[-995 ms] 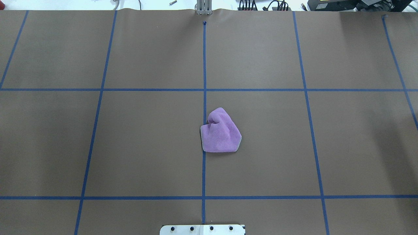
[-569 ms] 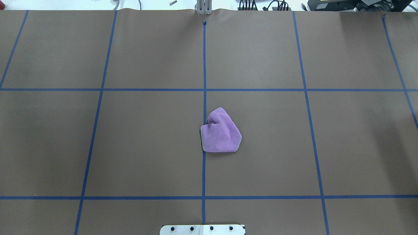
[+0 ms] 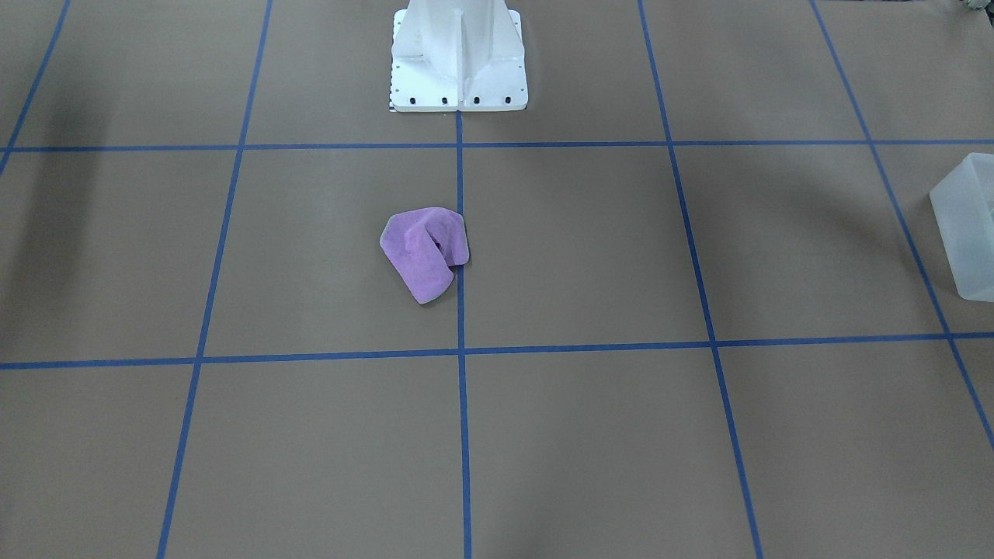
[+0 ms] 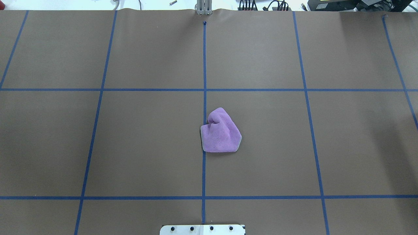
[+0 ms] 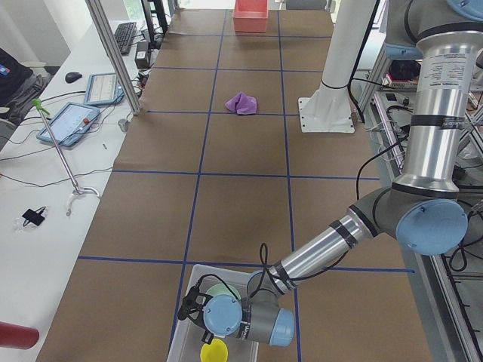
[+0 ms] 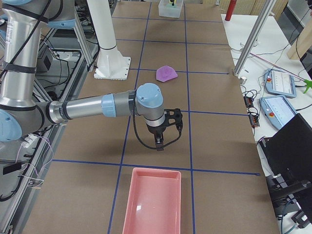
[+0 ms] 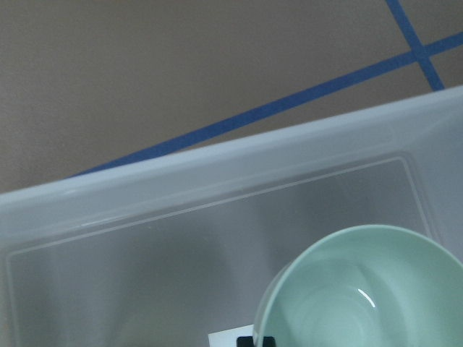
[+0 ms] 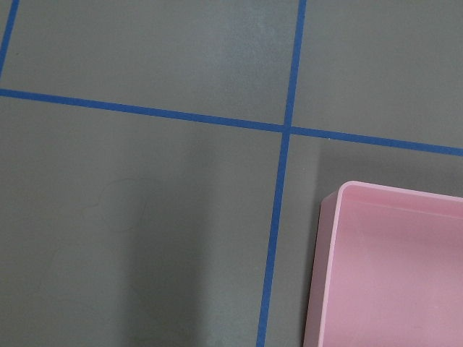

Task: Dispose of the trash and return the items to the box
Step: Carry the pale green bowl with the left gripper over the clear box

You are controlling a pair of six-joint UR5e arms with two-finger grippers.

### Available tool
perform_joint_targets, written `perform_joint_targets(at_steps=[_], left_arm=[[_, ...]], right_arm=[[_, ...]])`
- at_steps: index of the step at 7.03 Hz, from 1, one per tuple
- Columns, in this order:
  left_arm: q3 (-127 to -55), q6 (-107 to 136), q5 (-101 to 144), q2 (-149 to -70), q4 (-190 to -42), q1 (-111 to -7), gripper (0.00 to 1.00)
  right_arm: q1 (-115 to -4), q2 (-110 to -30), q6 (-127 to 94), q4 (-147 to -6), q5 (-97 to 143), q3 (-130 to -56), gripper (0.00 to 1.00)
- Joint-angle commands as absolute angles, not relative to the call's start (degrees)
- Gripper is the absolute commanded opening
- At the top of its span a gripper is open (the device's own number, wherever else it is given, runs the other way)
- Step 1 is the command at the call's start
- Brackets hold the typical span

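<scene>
The translucent frosted box point(image 5: 179, 338) stands at the table's left end; one corner shows in the front view point(image 3: 967, 225). The mint-green bowl point(image 7: 362, 296) and the yellow cup point(image 5: 213, 351) lie inside it. My left gripper point(image 5: 193, 305) hangs over the box beside the bowl point(image 5: 220, 290); I cannot tell whether it is open or shut. My right gripper point(image 6: 168, 129) hangs above bare table near a pink tray point(image 6: 153, 200); I cannot tell its state. A crumpled purple cloth point(image 4: 220, 132) lies mid-table.
The white robot base point(image 3: 458, 54) stands behind the cloth point(image 3: 425, 250). The pink tray point(image 8: 391, 267) holds nothing that I can see. Blue tape lines cross the brown table. Tablets and cables lie on the side benches.
</scene>
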State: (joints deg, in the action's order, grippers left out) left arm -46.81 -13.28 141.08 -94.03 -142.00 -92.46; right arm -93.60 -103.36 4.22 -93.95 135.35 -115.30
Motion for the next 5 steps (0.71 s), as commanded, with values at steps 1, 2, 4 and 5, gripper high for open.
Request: perform_joint_targets(at_steps=[1, 2, 4, 5], left_arm=[[-46.32, -12.83, 141.06, -93.96, -144.22, -91.49, 0.96], [-46.75, -12.31, 141.15, -94.04, -146.40, -91.49, 0.98], [-53.31, -12.04, 143.86, -95.62, -137.89, -92.19, 0.98], [-63.36, -12.04, 143.96, -95.97, -126.76, -93.42, 0.98]], right_arm=[[-93.60, -103.36, 4.22, -93.96, 135.26, -115.31, 1.00], [-93.60, -103.27, 4.13, -93.96, 135.35, -115.40, 1.00], [-93.60, -102.83, -1.03, -93.78, 135.44, -116.88, 1.00], [-93.60, -102.92, -2.27, -93.78, 135.87, -117.68, 1.00]])
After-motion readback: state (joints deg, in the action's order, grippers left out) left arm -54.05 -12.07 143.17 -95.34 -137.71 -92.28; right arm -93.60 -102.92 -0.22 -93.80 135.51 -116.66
